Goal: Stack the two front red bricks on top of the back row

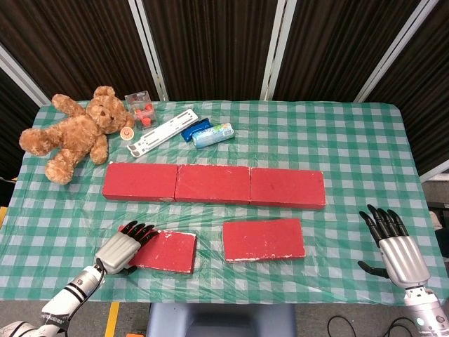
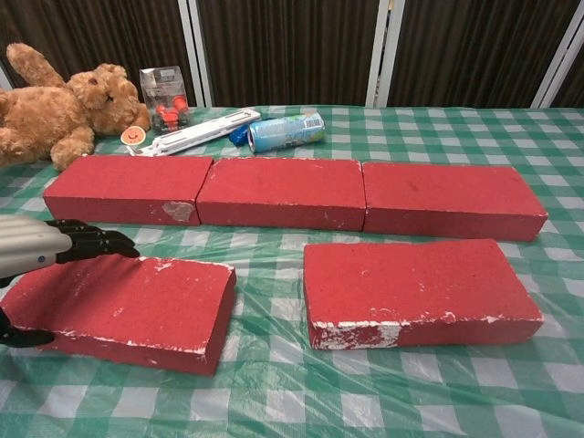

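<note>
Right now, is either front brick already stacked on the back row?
No, both the left front brick and the right front brick lie on the tablecloth, in front of the back row.

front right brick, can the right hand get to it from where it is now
Probably yes. The right hand is open and holds nothing, off to the side of the front right brick, with only bare checked tablecloth between them. Whether the arm stretches that far can't be judged here.

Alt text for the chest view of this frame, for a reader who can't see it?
The robot's left hand spans the left end of the front-left red brick on a green checked tablecloth. A second front red brick lies to its right, behind them a back row of three red bricks, and a brown teddy bear far left.
</note>
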